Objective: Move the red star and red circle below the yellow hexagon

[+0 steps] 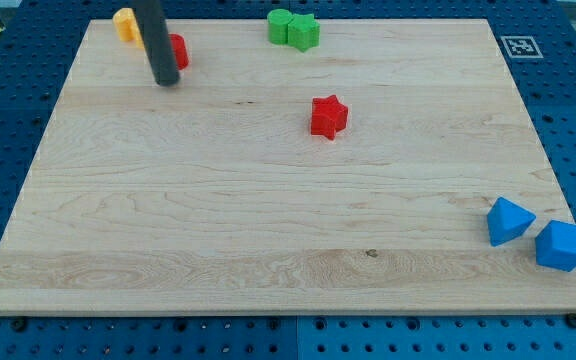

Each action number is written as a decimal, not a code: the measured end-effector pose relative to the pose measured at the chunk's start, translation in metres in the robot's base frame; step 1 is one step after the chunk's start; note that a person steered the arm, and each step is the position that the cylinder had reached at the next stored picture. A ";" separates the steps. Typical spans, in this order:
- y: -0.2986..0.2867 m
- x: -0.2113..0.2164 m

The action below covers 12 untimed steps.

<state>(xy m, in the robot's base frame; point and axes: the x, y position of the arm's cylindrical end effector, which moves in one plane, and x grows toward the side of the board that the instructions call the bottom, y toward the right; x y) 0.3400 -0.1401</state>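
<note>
The red star [328,116] lies on the wooden board [268,220], a little above and right of its middle. The red circle [177,51] sits near the view's top left, partly hidden behind my rod. The yellow hexagon [126,23] is at the top left edge, just left of the rod and up-left of the red circle. My tip [166,80] rests on the board right below and slightly left of the red circle, close to it or touching it.
Two green blocks [292,29] sit together at the view's top centre. Two blue blocks, a triangular one [509,220] and a cube-like one [561,246], lie at the bottom right near the board's edge. A marker tag [517,46] is at the top right corner.
</note>
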 end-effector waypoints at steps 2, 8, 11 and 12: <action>0.142 0.106; 0.187 0.069; 0.133 0.041; 0.098 0.037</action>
<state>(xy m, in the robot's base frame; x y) 0.3766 -0.0421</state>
